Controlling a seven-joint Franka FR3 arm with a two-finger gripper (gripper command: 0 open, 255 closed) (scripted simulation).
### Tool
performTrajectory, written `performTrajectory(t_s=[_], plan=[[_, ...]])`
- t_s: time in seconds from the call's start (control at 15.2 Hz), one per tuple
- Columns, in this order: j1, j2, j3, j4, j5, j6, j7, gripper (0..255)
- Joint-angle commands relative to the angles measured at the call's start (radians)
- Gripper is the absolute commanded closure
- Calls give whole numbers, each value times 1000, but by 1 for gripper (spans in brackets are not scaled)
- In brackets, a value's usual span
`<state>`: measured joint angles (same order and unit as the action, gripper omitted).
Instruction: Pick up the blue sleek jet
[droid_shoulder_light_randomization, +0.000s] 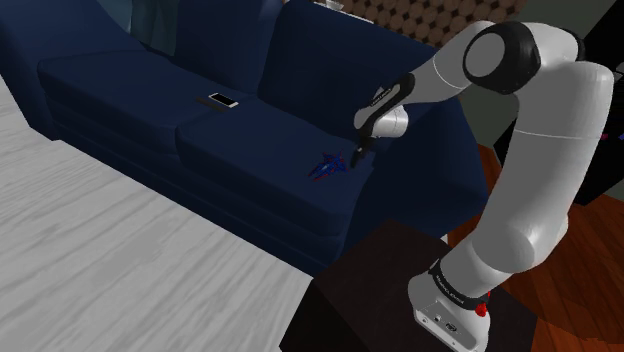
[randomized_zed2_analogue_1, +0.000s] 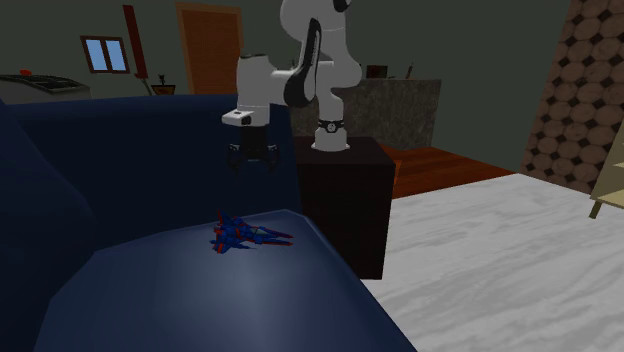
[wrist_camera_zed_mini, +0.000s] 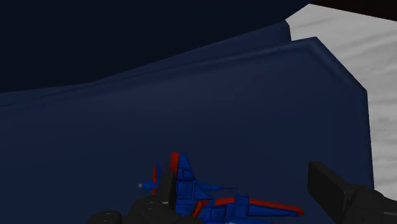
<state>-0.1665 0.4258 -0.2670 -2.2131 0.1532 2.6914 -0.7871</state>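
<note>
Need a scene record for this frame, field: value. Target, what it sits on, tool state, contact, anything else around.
target: blue jet with red trim
support: lies on a seat cushion of the dark blue sofa, at the end nearest the stand
tool state: tool open, pointing down, just above the jet
contact: none visible; jet not held
base: dark box stand beside the sofa
other: flat device, white-edged, on the next cushion
floor: pale grey planks

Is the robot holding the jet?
No, the jet lies on the sofa, and the open end effector hangs above it without touching.
</note>
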Motion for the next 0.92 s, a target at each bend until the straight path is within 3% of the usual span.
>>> performTrajectory(t_s=[0.0, 0.33, 0.86], plan=[[-26, 82, 18, 64, 20, 19, -27, 0], [-93, 274, 52, 244, 40, 38, -75, 0], [-118, 382, 80, 299, 56, 92, -85, 0]])
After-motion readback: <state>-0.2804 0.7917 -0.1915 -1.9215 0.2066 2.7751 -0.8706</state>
